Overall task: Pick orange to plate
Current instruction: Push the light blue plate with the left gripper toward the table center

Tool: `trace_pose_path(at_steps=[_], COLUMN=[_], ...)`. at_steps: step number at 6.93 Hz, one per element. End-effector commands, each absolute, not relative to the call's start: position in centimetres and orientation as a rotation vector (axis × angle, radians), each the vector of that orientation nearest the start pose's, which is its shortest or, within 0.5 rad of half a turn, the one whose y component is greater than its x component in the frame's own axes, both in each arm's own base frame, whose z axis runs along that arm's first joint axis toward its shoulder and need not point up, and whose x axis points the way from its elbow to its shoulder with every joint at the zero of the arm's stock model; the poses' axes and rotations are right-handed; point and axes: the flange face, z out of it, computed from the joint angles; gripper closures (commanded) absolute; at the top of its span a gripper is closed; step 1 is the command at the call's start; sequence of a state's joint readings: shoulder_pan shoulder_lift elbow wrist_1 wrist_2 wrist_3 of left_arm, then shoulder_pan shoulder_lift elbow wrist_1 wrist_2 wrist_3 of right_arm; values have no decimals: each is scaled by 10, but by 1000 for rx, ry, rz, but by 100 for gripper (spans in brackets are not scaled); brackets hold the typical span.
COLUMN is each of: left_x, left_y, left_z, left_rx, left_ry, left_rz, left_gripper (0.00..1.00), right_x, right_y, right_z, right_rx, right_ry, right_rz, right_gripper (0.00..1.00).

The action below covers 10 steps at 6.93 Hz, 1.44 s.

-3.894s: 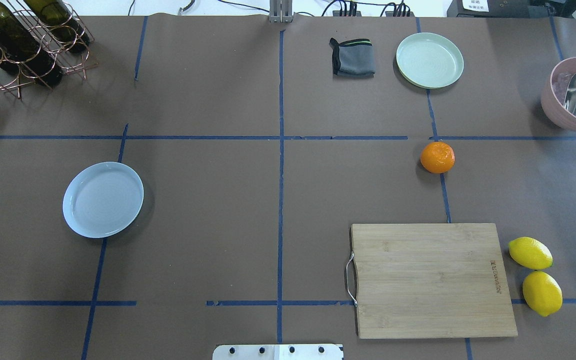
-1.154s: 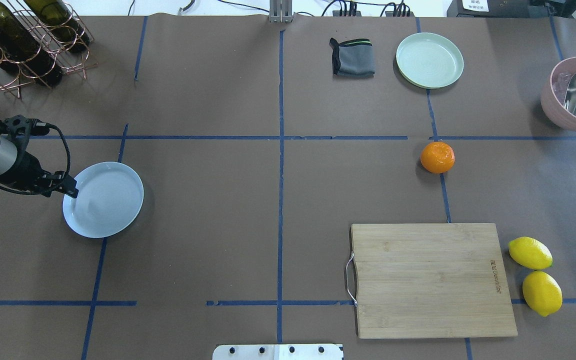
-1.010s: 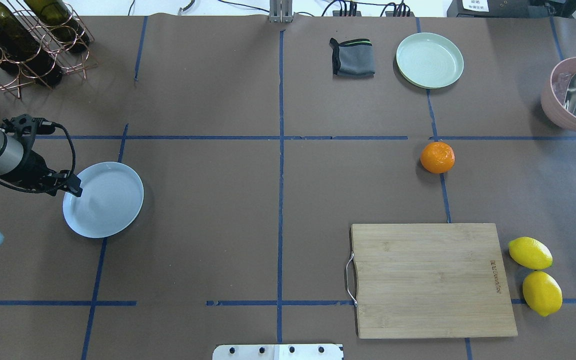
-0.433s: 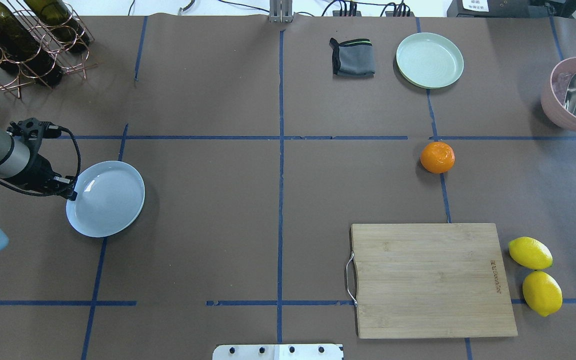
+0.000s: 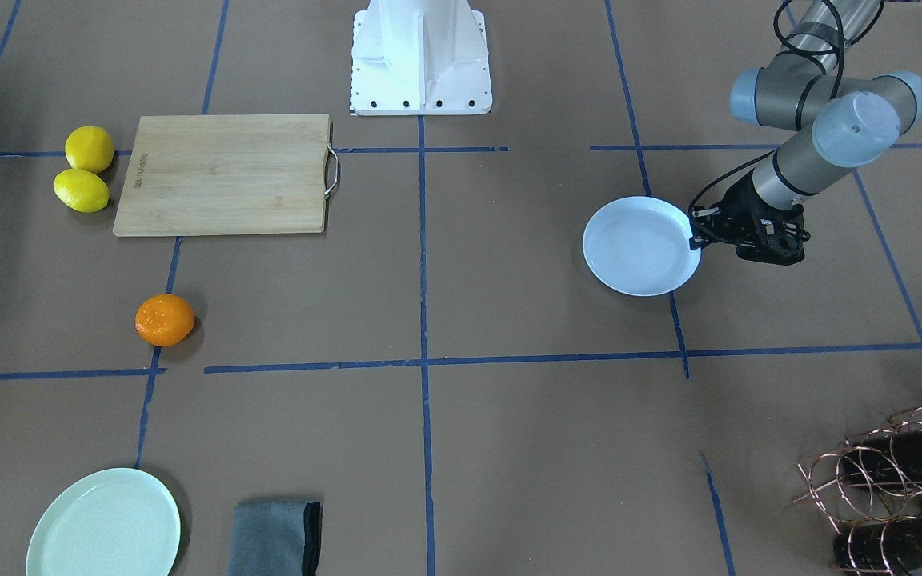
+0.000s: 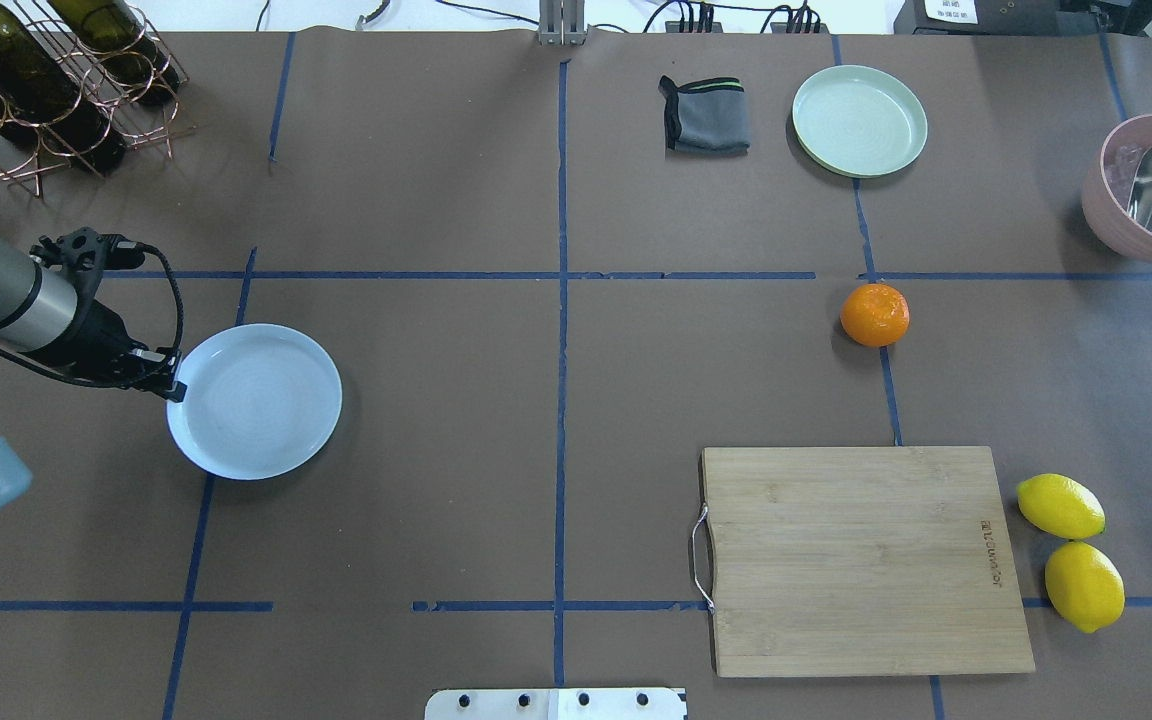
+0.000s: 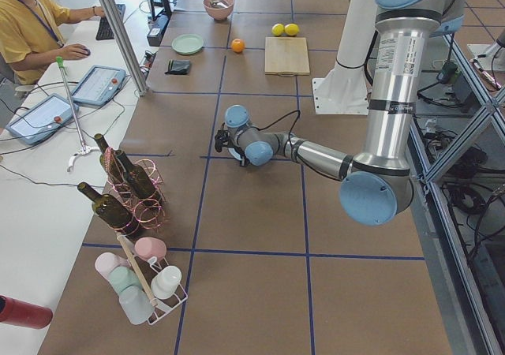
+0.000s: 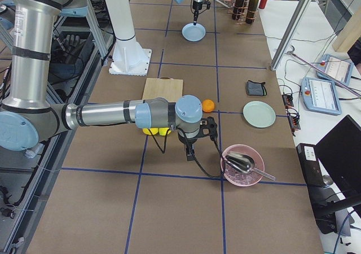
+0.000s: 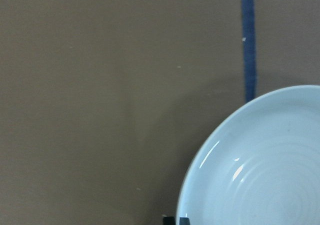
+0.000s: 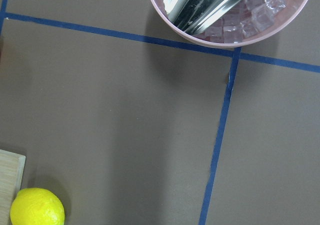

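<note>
Orange (image 6: pixel 874 315) beyond cutting board (image 6: pixel 866 560), plate (image 6: pixel 256 402) far left, lemons (image 6: pixel 1061 506) right of board

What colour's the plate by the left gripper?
The plate is pale bluish white, plain, with no pattern. It shows best in the overhead exterior view.

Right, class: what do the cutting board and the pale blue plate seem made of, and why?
The cutting board: likely bamboo or wood, matte, strip grain visible. The pale blue plate: smooth, glossy, perhaps glazed ceramic or hard plastic; bright glints show on it.
</note>
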<state>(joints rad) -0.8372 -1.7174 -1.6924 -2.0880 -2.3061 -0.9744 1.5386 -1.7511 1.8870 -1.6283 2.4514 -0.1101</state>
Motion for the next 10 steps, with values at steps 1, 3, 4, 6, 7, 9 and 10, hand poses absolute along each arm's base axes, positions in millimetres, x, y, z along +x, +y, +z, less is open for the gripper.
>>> trace_pose_path(at_steps=[1,3,4,6,7,9,10], left_x=[398,500,548,558,565,565,549], left_y=[-483,-469,-449,-450,-448,-447,-445], left_z=[341,269,249,254,250,252,253], left_rx=[-123,-201,-187,-167,-161,-139,-134], left_ry=[1146,1165,1154,1138,1141,1175,1183], left_rz=[-50,-118,-132,-150,-144,-133,-143], left_gripper=[100,100,100,100,87,0,0], right_x=[41,39,28,10,-8,-49,-81], right_y=[-418,-418,-419,-419,-419,-422,-421], right_z=[573,569,567,567,566,550,539], right_rx=[121,126,135,118,79,62,58], right_ry=[-902,-907,-911,-918,-923,-940,-952], right_rz=[-173,-174,-208,-244,-235,-194,-178], right_gripper=[0,0,0,0,0,0,0])
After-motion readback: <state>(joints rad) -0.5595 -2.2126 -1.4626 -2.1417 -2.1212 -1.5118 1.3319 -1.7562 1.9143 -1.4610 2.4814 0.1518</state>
